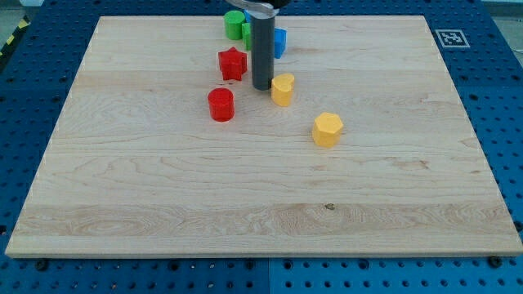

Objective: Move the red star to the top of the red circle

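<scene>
The red star (233,64) lies on the wooden board in the upper middle of the view. The red circle (221,105) lies just below it and slightly to the view's left, with a small gap between them. My tip (261,86) rests on the board just right of the red star and just left of the yellow heart-shaped block (283,89). The tip touches neither red block as far as I can tell.
A yellow hexagon block (327,129) lies to the lower right of the tip. Green blocks (235,25) and a blue block (279,42) cluster near the board's top edge, partly hidden behind the rod. The wooden board (163,204) sits on a blue perforated table.
</scene>
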Motion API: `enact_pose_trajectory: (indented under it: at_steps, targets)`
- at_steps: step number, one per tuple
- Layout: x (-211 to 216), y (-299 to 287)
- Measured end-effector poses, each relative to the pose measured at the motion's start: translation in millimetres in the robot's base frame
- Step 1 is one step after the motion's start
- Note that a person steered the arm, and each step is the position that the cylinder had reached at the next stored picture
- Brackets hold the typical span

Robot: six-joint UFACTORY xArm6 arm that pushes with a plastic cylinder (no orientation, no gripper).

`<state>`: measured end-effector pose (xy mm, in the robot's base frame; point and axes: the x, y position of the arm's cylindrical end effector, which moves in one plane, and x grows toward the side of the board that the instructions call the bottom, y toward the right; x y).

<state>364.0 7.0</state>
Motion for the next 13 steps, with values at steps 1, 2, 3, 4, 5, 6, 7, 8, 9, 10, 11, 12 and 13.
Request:
enact_pose_trajectory:
  at_steps: [1, 2, 3, 4, 5, 6, 7, 8, 9, 10, 11, 12, 13]
  targets:
    - [9, 28]
    - [38, 47]
    - [61, 65]
    - [58, 41]
    - [32, 11]
    - [-8, 6]
    - [-29, 10]
    - [-46, 10]
    - [-65, 10]
    - [-69, -3]
    - [-69, -31]
    - [-71, -45]
    - [-72, -52]
